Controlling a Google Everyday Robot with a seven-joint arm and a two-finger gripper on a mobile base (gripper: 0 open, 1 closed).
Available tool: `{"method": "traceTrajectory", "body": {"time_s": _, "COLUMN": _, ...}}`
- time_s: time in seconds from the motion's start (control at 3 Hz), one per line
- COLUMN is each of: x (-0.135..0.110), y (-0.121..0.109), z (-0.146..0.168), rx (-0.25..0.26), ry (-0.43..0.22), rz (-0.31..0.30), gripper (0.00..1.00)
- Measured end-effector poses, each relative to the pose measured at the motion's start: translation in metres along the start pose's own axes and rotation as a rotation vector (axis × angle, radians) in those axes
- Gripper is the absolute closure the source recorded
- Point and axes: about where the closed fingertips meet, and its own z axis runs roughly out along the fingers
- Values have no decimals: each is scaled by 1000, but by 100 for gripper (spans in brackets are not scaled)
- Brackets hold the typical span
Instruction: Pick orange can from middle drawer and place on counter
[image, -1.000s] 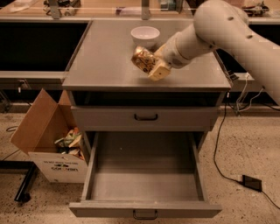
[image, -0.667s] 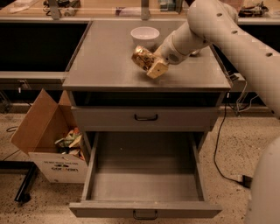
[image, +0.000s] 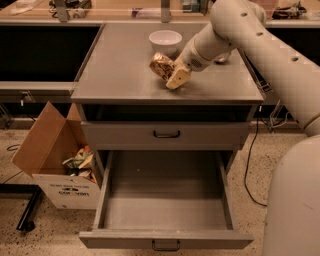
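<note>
The orange can is tilted just above the counter, near its middle and in front of a white bowl. My gripper reaches in from the right and is opening at the can, with one tan finger showing on the can's right side. The middle drawer is pulled fully open below, and its grey tray holds nothing. My pale arm runs from the gripper up and to the right edge of the view.
A white bowl stands on the counter behind the can. A closed drawer with a dark handle sits above the open one. A cardboard box with rubbish stands on the floor at left. Cables lie at right.
The arm's elbow and base have swung closer to the camera on the right. The gripper and the can have stayed almost in place over the counter.
</note>
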Motion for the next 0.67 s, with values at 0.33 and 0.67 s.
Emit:
{"method": "traceTrajectory", "body": {"time_s": 0.33, "x": 0, "y": 0, "z": 0, "rx": 0, "ry": 0, "rz": 0, "gripper": 0}}
{"method": "traceTrajectory", "body": {"time_s": 0.67, "x": 0, "y": 0, "z": 0, "rx": 0, "ry": 0, "rz": 0, "gripper": 0}}
